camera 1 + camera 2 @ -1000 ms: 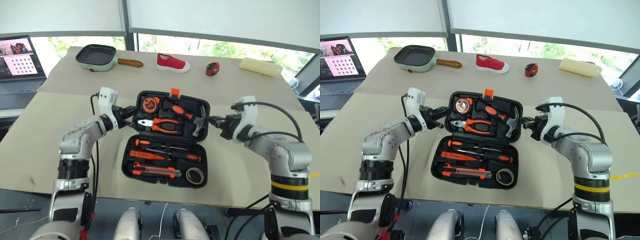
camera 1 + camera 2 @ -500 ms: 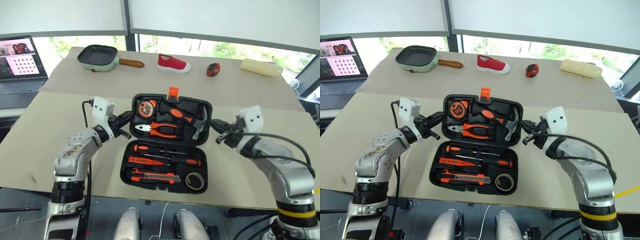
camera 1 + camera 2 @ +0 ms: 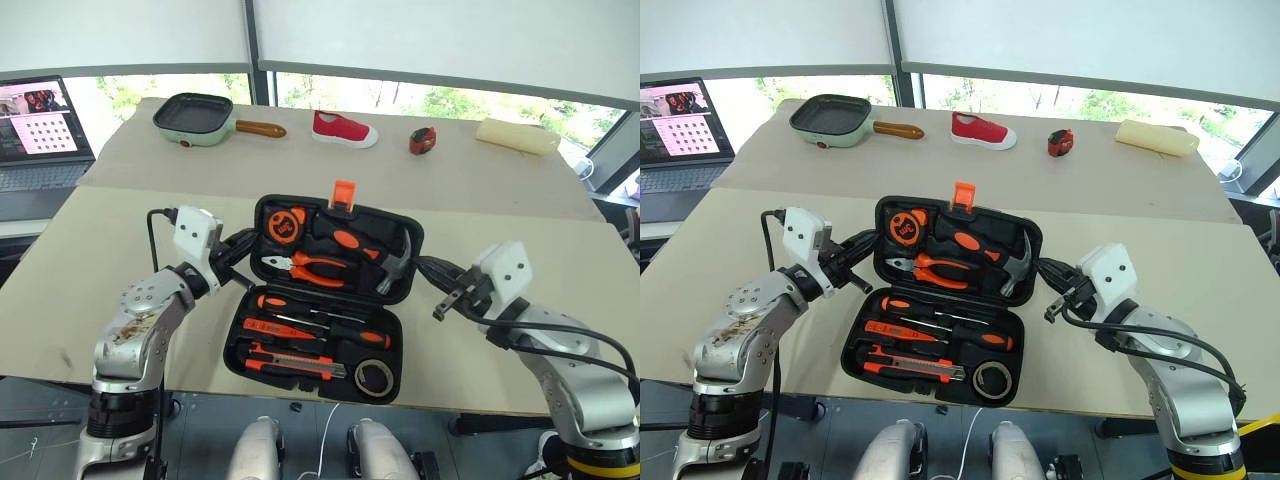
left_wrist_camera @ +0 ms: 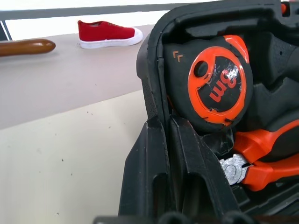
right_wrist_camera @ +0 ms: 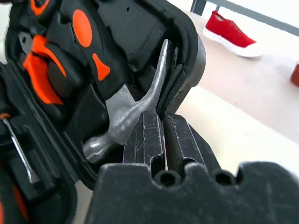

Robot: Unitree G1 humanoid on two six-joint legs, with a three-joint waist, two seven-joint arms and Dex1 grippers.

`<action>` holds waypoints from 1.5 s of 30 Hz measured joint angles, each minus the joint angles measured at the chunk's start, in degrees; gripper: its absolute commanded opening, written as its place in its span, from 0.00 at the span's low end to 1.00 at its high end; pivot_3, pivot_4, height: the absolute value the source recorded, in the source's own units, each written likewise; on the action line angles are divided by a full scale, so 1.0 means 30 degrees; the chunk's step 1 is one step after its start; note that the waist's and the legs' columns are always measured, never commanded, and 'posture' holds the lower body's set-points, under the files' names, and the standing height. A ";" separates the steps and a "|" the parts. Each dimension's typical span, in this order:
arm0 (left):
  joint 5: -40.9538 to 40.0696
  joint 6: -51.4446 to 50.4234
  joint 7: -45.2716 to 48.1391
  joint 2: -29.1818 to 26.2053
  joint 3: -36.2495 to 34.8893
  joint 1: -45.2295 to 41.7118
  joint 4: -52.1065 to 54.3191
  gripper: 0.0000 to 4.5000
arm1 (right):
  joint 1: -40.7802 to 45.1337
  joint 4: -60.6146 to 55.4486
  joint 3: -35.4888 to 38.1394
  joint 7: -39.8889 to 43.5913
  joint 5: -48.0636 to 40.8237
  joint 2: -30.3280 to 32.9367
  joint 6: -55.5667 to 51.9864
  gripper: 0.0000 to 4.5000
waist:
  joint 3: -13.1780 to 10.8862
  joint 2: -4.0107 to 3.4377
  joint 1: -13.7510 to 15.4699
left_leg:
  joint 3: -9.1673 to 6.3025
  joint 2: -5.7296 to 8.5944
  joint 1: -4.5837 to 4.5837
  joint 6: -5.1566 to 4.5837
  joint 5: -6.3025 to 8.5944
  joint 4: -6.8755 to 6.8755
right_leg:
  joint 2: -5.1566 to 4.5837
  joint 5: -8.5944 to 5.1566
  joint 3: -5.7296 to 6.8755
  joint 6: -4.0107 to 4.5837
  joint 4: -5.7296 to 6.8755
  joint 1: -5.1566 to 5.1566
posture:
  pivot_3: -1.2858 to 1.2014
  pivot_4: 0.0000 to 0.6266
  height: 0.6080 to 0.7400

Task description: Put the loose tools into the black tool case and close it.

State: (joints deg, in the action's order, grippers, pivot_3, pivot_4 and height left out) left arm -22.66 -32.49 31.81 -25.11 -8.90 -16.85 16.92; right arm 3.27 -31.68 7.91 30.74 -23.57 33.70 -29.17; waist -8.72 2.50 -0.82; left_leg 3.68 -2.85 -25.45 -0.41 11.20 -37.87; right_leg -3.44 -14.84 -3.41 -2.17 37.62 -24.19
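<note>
- Nearest the front edge of the bench (image 3: 520,200), the black tool case (image 3: 325,290) lies open, its base flat and its lid tilted up behind it, with a small orange latch (image 3: 343,193) at the lid's top edge.
- The base holds the loose tools in their slots: two screwdrivers (image 3: 320,305), a slim tester screwdriver (image 3: 275,326), a utility knife (image 3: 295,364) along the near edge, and the tape roll (image 3: 373,377) in the near right corner.
- The lid carries a tape measure (image 3: 285,224), orange-handled pliers (image 3: 312,266) and a hammer (image 3: 395,262).
- The left claw (image 3: 243,242) is closed on the lid's left edge beside the tape measure.
- The right claw (image 3: 432,268) is likewise closed on the lid's right edge next to the hammer head.
- Along the far side of the bench stand a green square pan (image 3: 194,113) with a wooden handle, a red shoe (image 3: 344,129), a small red-and-black object (image 3: 423,139) and a pale roll (image 3: 518,135).
- Off the bench at far left sits a laptop (image 3: 38,130) with its screen lit.
</note>
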 measured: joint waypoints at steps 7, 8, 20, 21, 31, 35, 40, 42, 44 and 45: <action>-0.1721 -0.1830 -0.0371 -0.0024 -0.1035 0.0280 0.0596 0.00 | 0.0173 -0.1322 0.1041 -0.0570 -0.3046 -0.0030 -0.3191 0.00 | 0.0000 0.0000 -0.0022 | -0.0048 -0.0007 0.0000 -0.0001 0.0000 0.0000 | 0.0000 0.0000 -0.0008 0.0000 0.0004 -0.0003 | 0.52 0.24 1.00; -0.2287 -0.2394 -0.0435 -0.0057 -0.1331 0.0409 0.0816 0.00 | 0.0174 -0.1468 0.1310 -0.0708 -0.3798 -0.0041 -0.3760 0.00 | 0.0000 0.0000 -0.0028 | -0.0061 -0.0008 0.0000 -0.0001 0.0001 0.0000 | 0.0001 0.0000 -0.0009 0.0000 0.0007 -0.0003 | 0.52 0.24 1.00; -0.4548 -0.4610 -0.0761 -0.0704 -0.1867 0.0554 0.1659 0.00 | 0.0374 -0.1349 0.1344 -0.0358 -0.2876 0.1138 -0.2346 0.00 | -0.0001 0.0001 0.0091 | -0.0009 0.0019 0.0000 0.0002 -0.0003 -0.0008 | -0.0005 -0.0001 -0.0007 -0.0003 -0.0004 0.0008 | 0.52 0.24 1.00; -0.4275 -0.4328 -0.0725 -0.0744 -0.1621 0.0377 0.1547 0.00 | 0.0564 -0.1037 0.1203 -0.0251 -0.2406 0.1178 -0.1910 0.00 | -0.0001 0.0001 0.0095 | 0.0007 0.0022 0.0000 0.0005 -0.0005 -0.0009 | -0.0005 -0.0001 -0.0007 -0.0003 -0.0003 0.0007 | 0.52 0.24 1.00; 0.0542 0.2325 -0.0449 -0.0856 0.0852 -0.0803 0.0008 0.00 | 0.0629 0.1162 -0.0293 0.0589 0.2954 0.1295 0.4477 0.00 | -0.0001 0.0001 0.0068 | 0.0053 0.0017 -0.0025 0.0008 -0.0005 -0.0007 | 0.0000 0.0000 -0.0009 -0.0002 -0.0021 -0.0015 | 0.52 0.24 1.00; 0.1994 0.5142 -0.0068 -0.1162 0.1224 0.0783 -0.0111 0.00 | -0.1507 0.1859 -0.0450 0.1122 0.5986 0.1712 1.0505 0.00 | 0.0000 -0.0001 0.0048 | 0.0066 0.0011 -0.0013 0.0008 -0.0003 -0.0006 | -0.0004 -0.0001 -0.0010 -0.0002 -0.0019 -0.0007 | 0.52 0.24 1.00; 0.2439 0.7281 0.0474 -0.1607 0.1075 0.2793 0.0151 0.08 | -0.3357 0.3509 -0.0292 0.1140 0.8823 0.2208 1.7840 0.00 | 0.0009 -0.0016 0.0037 | 0.0091 0.0003 0.0071 0.0010 -0.0004 -0.0006 | -0.0006 -0.0003 -0.0027 0.0001 -0.0005 0.0047 | 0.52 0.24 1.00; 0.2444 0.7448 0.0465 -0.1660 0.0843 0.3522 0.0445 0.22 | -0.4020 0.4043 -0.0154 0.1011 0.9945 0.2651 2.0791 0.09 | 0.0012 -0.0020 0.0033 | 0.0095 0.0002 0.0095 0.0010 -0.0004 -0.0006 | -0.0006 -0.0004 -0.0032 0.0002 0.0003 0.0064 | 0.52 0.24 1.00; 0.2242 0.7429 0.0676 -0.2185 0.0112 0.5165 0.1345 0.38 | -0.5717 0.4082 -0.0083 0.1199 1.0471 0.3452 2.4041 0.22 | 0.0017 -0.0026 0.0015 | 0.0104 -0.0014 0.0109 0.0010 -0.0002 0.0009 | -0.0004 -0.0015 -0.0042 0.0015 0.0004 0.0070 | 0.52 0.24 1.00; 0.2187 0.7348 0.0867 -0.2394 -0.0304 0.5970 0.1679 0.46 | -0.6658 0.4023 -0.0095 0.1380 1.0468 0.3694 2.4927 0.31 | 0.0017 -0.0025 0.0017 | 0.0105 -0.0019 0.0116 0.0011 -0.0002 0.0011 | -0.0004 -0.0018 -0.0041 0.0019 0.0003 0.0071 | 0.52 0.24 1.00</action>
State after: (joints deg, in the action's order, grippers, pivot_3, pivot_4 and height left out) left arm -16.10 -10.45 34.42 -32.29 -9.81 1.06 21.95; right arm -16.70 -19.62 7.62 34.88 7.83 44.78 45.61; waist -8.67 2.42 -0.77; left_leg 3.99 -2.90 -25.10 -0.38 11.19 -37.83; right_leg -3.45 -14.89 -3.53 -2.11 37.63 -23.98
